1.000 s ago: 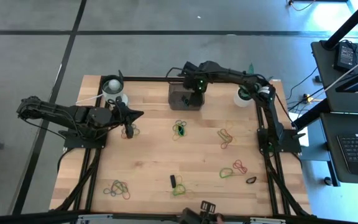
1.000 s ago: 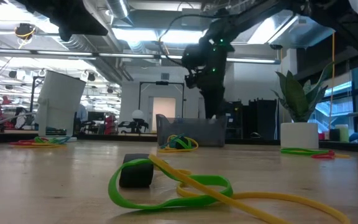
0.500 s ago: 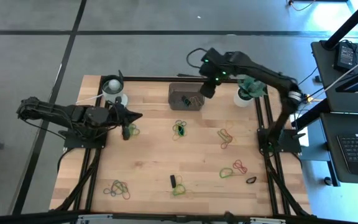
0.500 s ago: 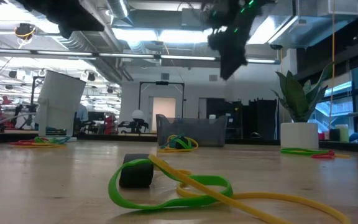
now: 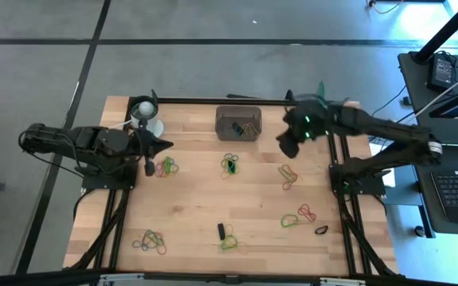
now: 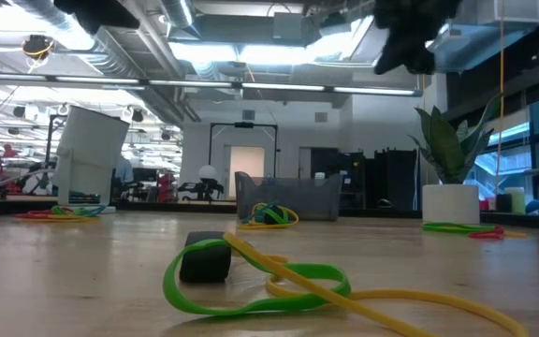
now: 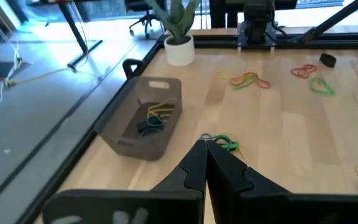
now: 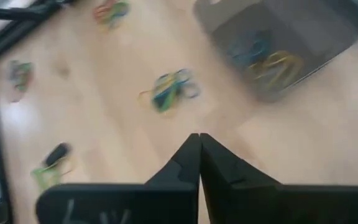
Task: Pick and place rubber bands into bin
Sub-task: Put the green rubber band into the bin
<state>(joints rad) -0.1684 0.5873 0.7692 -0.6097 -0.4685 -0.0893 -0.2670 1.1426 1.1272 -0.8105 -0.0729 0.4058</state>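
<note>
Jaws of right gripper [image 8: 199, 138] pressed together, nothing held, raised beside bin [image 5: 238, 122]; left gripper [image 7: 206, 145] jaws likewise pressed together, empty, near white cup [image 5: 145, 114]; bands inside bin seen by wrist and high views; rubber bands [image 5: 230, 164] scattered over wooden surface [image 5: 197, 199]; lit workshop behind.

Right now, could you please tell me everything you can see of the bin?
The bin is a small, dark grey-brown rectangular container with rounded corners and translucent walls, plastic by its look. It stands upright near the table's far edge, middle. A few rubber bands, yellow and dark, lie inside. Neither gripper touches it.
</note>
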